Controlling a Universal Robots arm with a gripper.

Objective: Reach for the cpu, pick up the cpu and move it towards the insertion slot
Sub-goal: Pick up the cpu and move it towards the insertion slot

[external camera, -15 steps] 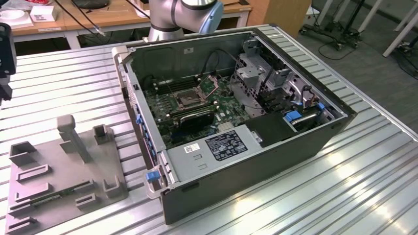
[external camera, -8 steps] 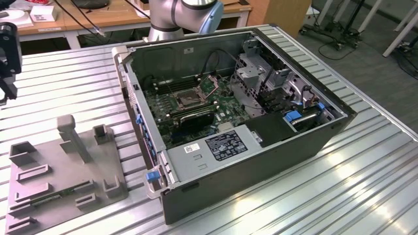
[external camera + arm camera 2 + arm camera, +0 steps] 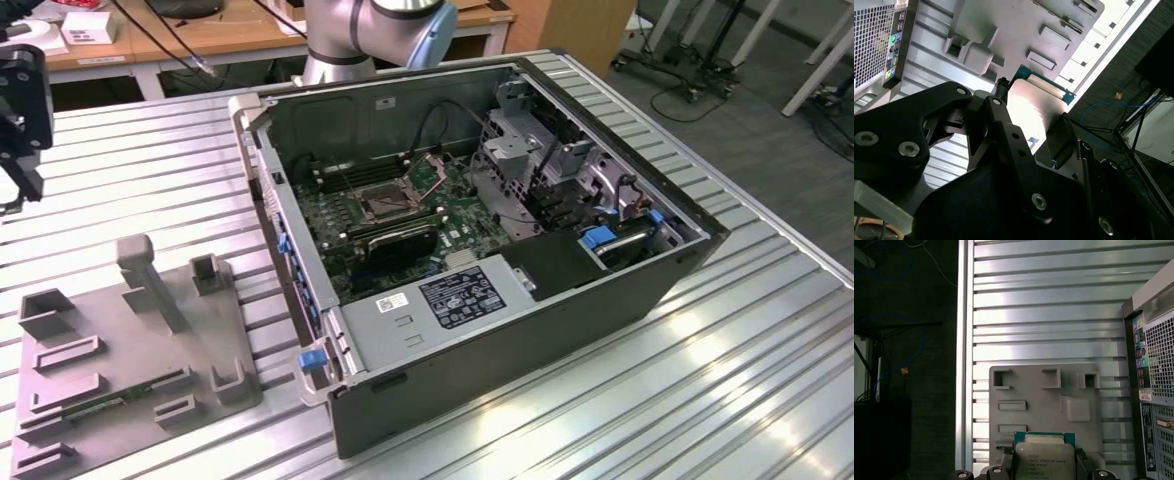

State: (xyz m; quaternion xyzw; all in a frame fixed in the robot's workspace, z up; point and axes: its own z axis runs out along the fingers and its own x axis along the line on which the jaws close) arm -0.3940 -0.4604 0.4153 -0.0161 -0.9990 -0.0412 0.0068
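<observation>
One cpu (image 3: pixel 1044 458) in one claw (image 3: pixel 1032 106)

Overhead light is glaring off the ribbed worktop (image 3: pixel 747 340) in white patches and washing out the cpu (image 3: pixel 1036 107) lid in the second wrist view, while the computer case (image 3: pixel 387 115) interior is sitting in shadow.

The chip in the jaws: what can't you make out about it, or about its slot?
The cpu, first wrist view: cut off by the picture's edge.
Its face, second wrist view: washed out by glare, partly behind the jaws.
The insertion slot, exterior view: contacts too small.
</observation>
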